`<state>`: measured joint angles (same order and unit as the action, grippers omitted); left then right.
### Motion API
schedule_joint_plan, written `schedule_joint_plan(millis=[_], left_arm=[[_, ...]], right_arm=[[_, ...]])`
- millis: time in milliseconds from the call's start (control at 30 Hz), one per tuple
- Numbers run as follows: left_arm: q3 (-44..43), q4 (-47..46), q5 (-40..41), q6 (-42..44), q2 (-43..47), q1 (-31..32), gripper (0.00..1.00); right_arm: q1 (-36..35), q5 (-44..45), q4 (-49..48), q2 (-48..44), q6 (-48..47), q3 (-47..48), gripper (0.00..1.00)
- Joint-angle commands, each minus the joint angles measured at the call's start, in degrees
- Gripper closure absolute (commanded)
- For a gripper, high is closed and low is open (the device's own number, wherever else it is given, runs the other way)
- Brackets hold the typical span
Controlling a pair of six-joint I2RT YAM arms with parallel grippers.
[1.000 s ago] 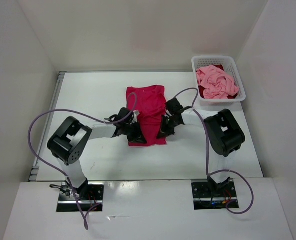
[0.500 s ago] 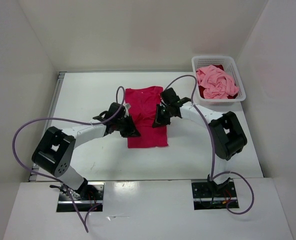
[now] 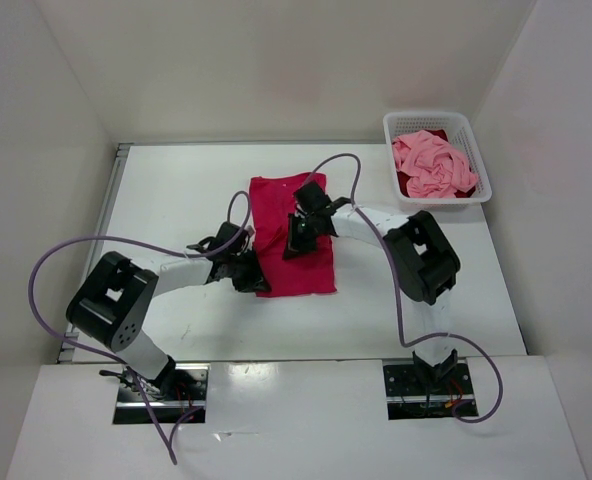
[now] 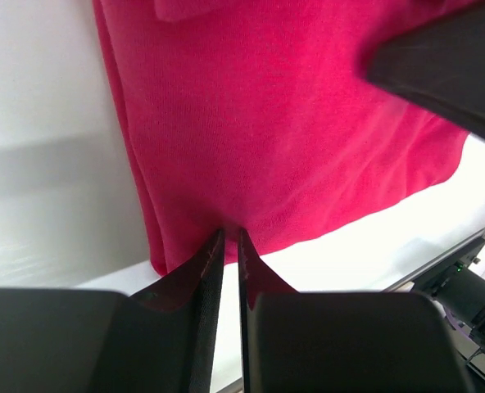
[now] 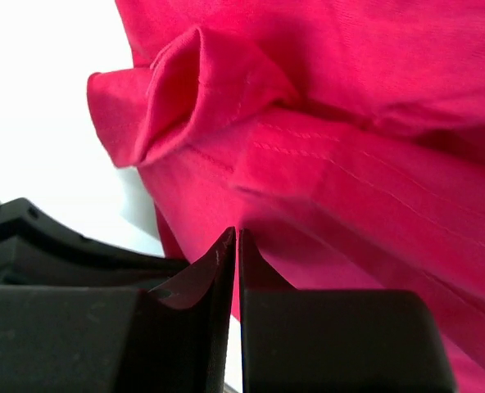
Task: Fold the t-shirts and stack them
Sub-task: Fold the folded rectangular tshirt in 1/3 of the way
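Magenta t-shirt (image 3: 311, 270), flat mid-worktop (image 3: 176, 200), with both jaws closed to slits: left gripper (image 3: 249, 273) at near-left hem as anchor, right gripper (image 3: 295, 238) moving empty just over centre, likely for lengthwise fold.

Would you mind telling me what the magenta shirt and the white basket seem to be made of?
The magenta shirt looks like soft, matte knit cloth: a fine grain, stitched hems and limp folds show up close. The basket looks like stiff white plastic, going by its lattice walls, though it is too small to be sure.
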<state>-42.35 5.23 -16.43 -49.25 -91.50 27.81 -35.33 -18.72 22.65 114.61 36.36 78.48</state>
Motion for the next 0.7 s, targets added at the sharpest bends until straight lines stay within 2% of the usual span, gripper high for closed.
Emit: schedule_joint_plan(millis=[0,333,500,667], left_arm=[[1.30,-0.93,1.04,1.71,1.24,0.05,0.81],[4.46,-0.93,1.04,1.71,1.24,0.05,0.81],[4.99,0.30,1.57,2.23,2.82,0.05,0.81],[4.99,1.97,2.10,2.23,6.68,0.05,0.81]], right_arm=[[-1.32,2.54,-2.53,2.19,0.03,3.70,0.92],[-1.32,14.49,-7.34,3.78,0.56,5.37,0.92],[-1.32,24.84,-9.90,5.97,-1.11,11.42,0.92],[-1.32,29.09,-8.95,5.98,-2.34,20.39,0.90]])
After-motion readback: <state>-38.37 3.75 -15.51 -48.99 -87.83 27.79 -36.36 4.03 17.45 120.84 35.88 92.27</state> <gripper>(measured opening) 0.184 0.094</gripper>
